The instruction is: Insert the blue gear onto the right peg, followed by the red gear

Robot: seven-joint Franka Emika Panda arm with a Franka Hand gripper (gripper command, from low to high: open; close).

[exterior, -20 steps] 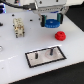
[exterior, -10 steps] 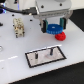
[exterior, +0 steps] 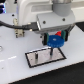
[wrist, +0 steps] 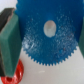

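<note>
Now the blue gear (exterior: 55, 40), clamped in the jaws, has been carried down over the right peg (exterior: 51, 50), where insertion is judged next.

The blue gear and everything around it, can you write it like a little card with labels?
held thing: the blue gear, toothed, hole in its middle
holder: the gripper, shut on it
gripper pad: green finger pad pressed on the gear's edge
red gear: mostly hidden behind the gripper in the exterior view
plate: white with black border, on the table under the gear
right peg: too blurred to make out
</note>
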